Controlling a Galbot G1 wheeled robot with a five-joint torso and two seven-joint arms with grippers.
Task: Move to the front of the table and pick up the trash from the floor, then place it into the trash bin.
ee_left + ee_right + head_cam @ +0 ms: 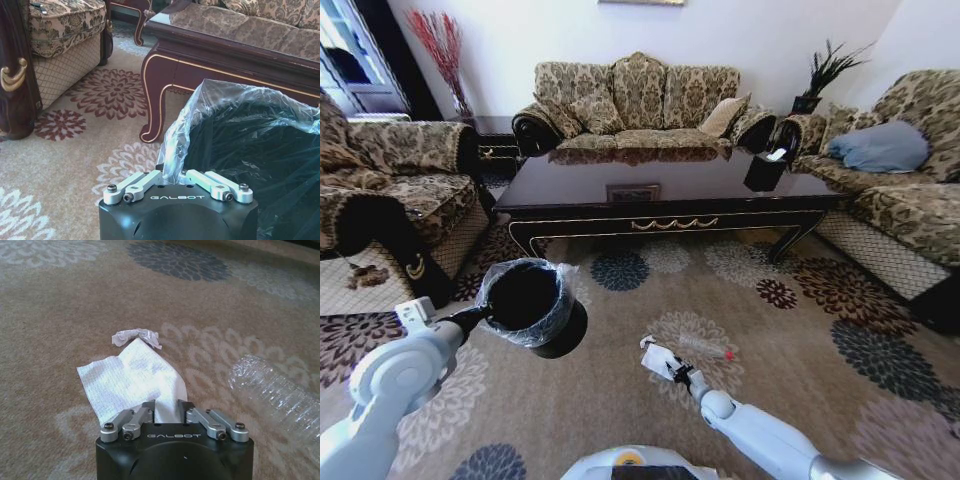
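On the patterned carpet [790, 330] before the coffee table [665, 205], the robot's right gripper [167, 412] sat low over the floor with its fingers closing on a white paper napkin [127, 380], the sheet fanned out ahead of them and a small crumpled white scrap [136, 336] lying just beyond its far corner. A clear plastic bottle [280, 395] lay on the carpet just beside the napkin; in the head view its red cap [729, 354] pointed toward the robot's right. The left gripper [172, 176] was clamped on the rim of the black trash bin [532, 305], pinching the edge of its shiny liner bag [200, 115] and holding the bin off to the left of the paper, with its open mouth facing up. A curved, gold-trimmed leg [155, 100] of the table stood close behind the bin. A black tissue box [765, 170] rested on the tabletop's right end. Patterned sofas [640, 100] ringed the table on three sides, one carrying a blue cushion [880, 147].
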